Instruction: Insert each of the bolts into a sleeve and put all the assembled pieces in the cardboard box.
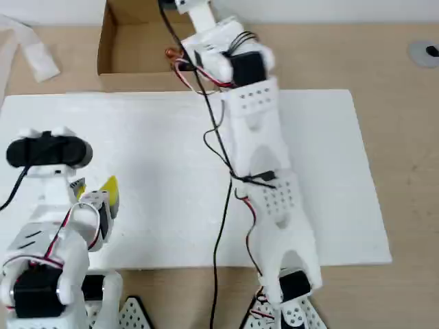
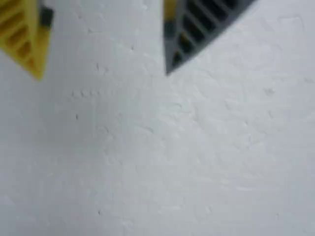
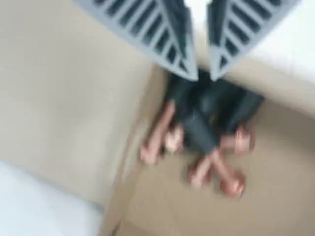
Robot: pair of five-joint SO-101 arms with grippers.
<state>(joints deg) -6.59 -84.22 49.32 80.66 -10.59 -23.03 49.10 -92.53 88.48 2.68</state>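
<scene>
- Inside the cardboard box, against a corner, lie the assembled pieces. They are dark sleeves with copper-coloured bolts pushed through them, heaped across one another.
- The right arm stretches across the white foam board to the box at the far side of the bench.
- The right jaws hang just above the pile, tips pointing down at it. They are parted by only a narrow slit and hold nothing.
- The left arm sits at the near edge of the board. The left jaws are spread, one finger yellow and one dark, with nothing between them and bare foam beneath.
- With several pieces already boxed, the task looks far along, possibly at the drop-off of a piece.
- Handling, as a judgement:
  - Each piece looks small, light and stiff, so it needs little force.
  - The bolt shanks look smooth and round, so a piece may roll on the board or slide in a loose hold.
  - A bolt may also slip out of its sleeve if the piece is tipped head-down.
- Best hold, as a judgement:
  - Take a piece across the middle of the sleeve, where the dark body is widest and likely less slippery.
  - Keep it level, or with the bolt head up, until it is over the box.
</scene>
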